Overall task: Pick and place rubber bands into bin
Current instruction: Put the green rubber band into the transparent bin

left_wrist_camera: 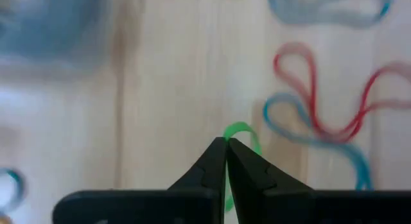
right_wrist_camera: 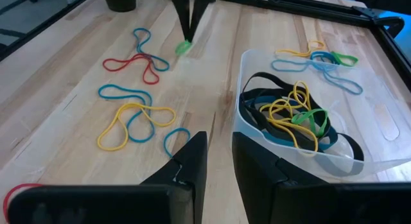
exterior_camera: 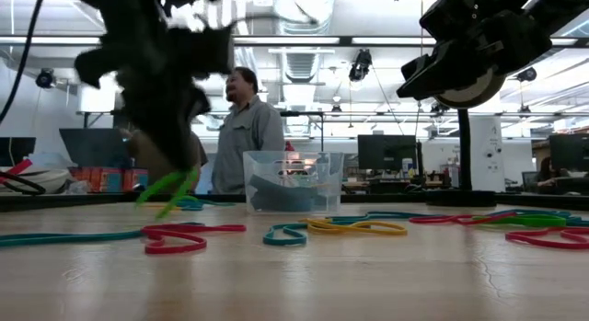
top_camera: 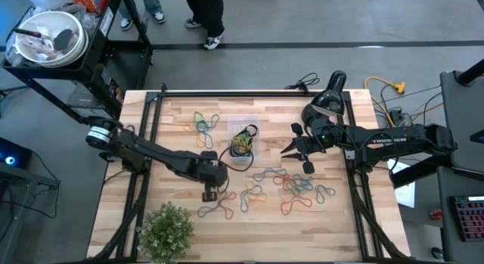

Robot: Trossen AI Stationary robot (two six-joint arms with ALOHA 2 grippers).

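I have a green rubber band (left_wrist_camera: 241, 135) pinched in my left claw (left_wrist_camera: 226, 147), near the counter's middle. The bin (right_wrist_camera: 359, 153), mid-counter, holds several; many bands (top_camera: 291, 190) remain scattered. The right wrist view shows the bin's contents. My right claw (right_wrist_camera: 218, 150) waits, slightly apart, beside it.

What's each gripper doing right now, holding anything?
Left gripper: jaws closed on a green rubber band, low over the table.
Right gripper: jaws slightly apart, empty, hovering beside the bin.
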